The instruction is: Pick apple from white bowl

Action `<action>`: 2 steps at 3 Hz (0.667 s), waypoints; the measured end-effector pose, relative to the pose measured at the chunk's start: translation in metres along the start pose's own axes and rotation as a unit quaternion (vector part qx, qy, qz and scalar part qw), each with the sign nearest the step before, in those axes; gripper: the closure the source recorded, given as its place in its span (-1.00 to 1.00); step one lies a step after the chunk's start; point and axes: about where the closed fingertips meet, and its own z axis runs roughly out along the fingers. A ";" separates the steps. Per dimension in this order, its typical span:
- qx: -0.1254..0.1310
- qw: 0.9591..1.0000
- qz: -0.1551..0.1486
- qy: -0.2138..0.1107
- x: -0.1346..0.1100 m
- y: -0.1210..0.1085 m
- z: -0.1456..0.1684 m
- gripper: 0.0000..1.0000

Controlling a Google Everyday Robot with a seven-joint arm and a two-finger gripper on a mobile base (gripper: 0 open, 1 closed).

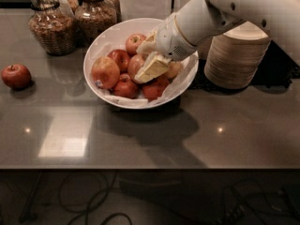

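The white bowl (107,37) stands at the back middle of the grey counter, lined with white paper and holding several apples. The biggest one, a round yellow-orange apple with a red blush (105,71), lies at the bowl's left side. My gripper (149,57) reaches down into the bowl from the upper right. It sits among the apples in the bowl's middle, a little right of the big apple and apart from it. It covers part of a red apple (135,65) and a yellowish apple (175,70).
A single red apple (16,76) lies on the counter at far left. Two glass jars (51,25) stand behind the bowl at left. A stack of beige disposable bowls (236,55) stands just right of the white bowl, under my arm. The counter's front edge runs along the bottom.
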 end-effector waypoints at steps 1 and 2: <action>0.000 1.000 0.000 0.000 0.000 0.000 0.000 -0.02; 0.000 1.000 0.000 0.000 0.000 0.000 0.000 -0.12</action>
